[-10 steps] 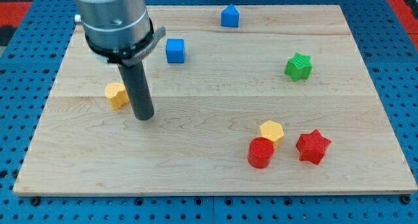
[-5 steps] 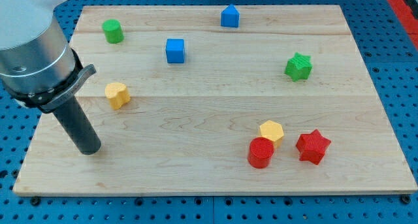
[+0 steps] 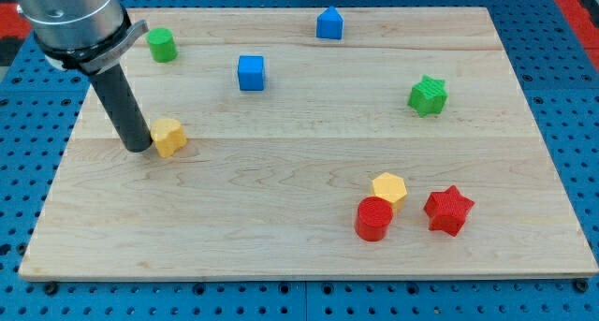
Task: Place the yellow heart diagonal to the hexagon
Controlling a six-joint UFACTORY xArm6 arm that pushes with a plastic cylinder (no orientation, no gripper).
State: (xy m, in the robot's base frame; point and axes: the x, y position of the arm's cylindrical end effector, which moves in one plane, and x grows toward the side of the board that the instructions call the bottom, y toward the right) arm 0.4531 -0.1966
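Note:
The yellow heart (image 3: 168, 136) lies on the wooden board (image 3: 281, 246) at the view's left. My tip (image 3: 138, 147) stands right against the heart's left side, touching or nearly touching it. The yellow hexagon (image 3: 389, 188) sits far off at the lower right, with a red cylinder (image 3: 373, 218) touching its lower left and a red star (image 3: 448, 210) just to its right.
A green cylinder (image 3: 162, 44) stands at the upper left, just right of the arm's body. A blue cube (image 3: 251, 72) is above and right of the heart. A blue house-shaped block (image 3: 328, 23) is at the top. A green star (image 3: 428, 95) is at the right.
My tip swung from the heart's right side down to the lower left, then came up to the heart's left side. The heart and the other blocks have not moved.

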